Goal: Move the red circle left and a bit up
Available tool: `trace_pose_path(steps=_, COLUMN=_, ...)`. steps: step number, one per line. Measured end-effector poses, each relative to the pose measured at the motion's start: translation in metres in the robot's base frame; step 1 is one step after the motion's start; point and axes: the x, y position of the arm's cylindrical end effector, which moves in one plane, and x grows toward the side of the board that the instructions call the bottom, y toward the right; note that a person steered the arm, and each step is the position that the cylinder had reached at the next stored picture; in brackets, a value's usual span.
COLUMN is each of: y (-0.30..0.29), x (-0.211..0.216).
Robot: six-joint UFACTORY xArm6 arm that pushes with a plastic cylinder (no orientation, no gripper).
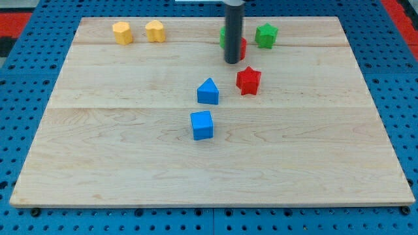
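The red circle (243,47) sits near the view's top, mostly hidden behind my dark rod; only its right edge shows. My tip (232,62) rests on the board just in front of it, at its lower left. A green block (223,36) is partly hidden behind the rod on the left, touching or very close to the red circle. A green star (266,35) stands to the right of the red circle.
A red star (248,80) lies below and right of the tip. A blue house-shaped block (208,91) and a blue cube (202,125) lie lower, near the middle. Two yellow blocks (122,32) (155,31) sit at the top left. The wooden board (98,150) ends in a blue pegboard surround.
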Motion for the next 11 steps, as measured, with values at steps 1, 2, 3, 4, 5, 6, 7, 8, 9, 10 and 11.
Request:
trace_pose_path(steps=1, y=0.05, x=0.0)
trace_pose_path(steps=2, y=0.067, x=-0.007)
trace_pose_path(steps=3, y=0.045, x=-0.028)
trace_pose_path(steps=4, y=0.016, x=-0.031)
trace_pose_path(steps=5, y=-0.014, x=-0.031)
trace_pose_path(steps=6, y=-0.039, x=-0.031)
trace_pose_path(steps=7, y=-0.046, x=-0.025)
trace_pose_path(steps=8, y=-0.054, x=-0.018)
trace_pose_path(steps=9, y=-0.064, x=-0.01)
trace_pose_path(steps=10, y=-0.082, x=-0.012)
trace_pose_path(steps=11, y=-0.093, x=-0.02)
